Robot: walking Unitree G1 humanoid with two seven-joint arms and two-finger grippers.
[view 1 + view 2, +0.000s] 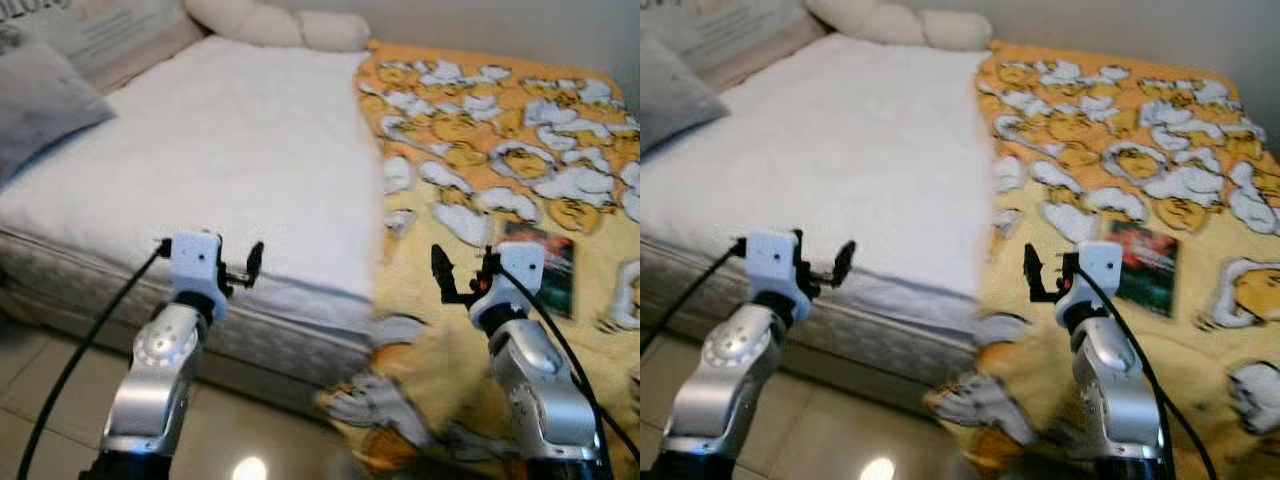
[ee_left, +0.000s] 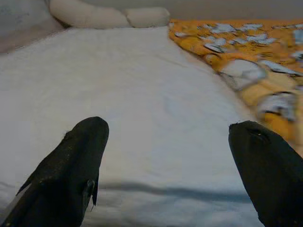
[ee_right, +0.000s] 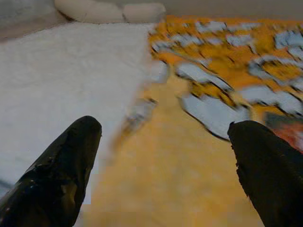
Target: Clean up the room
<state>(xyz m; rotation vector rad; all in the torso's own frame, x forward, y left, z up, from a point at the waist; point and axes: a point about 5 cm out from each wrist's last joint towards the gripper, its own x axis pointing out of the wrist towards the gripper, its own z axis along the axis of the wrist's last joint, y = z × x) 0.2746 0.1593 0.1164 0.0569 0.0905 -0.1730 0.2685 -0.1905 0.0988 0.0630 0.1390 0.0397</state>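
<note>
I stand at the foot of the bed [image 1: 220, 160], both arms raised over its near edge. My left gripper [image 1: 240, 270] hangs above the white cover with its fingers spread and empty; my right gripper [image 1: 462, 275] hovers over the orange blanket [image 1: 480, 130], fingers likewise parted, holding nothing. A dark book [image 1: 545, 268] lies on the blanket just beyond my right gripper. The blanket looks like the thing to tidy. To lift it well I should reach past its near edge and pinch one side, since soft bedding gives under pressure. Pillows [image 1: 275, 25] sit at the bed's far end; pale tile floor [image 1: 60, 370] runs beneath.
</note>
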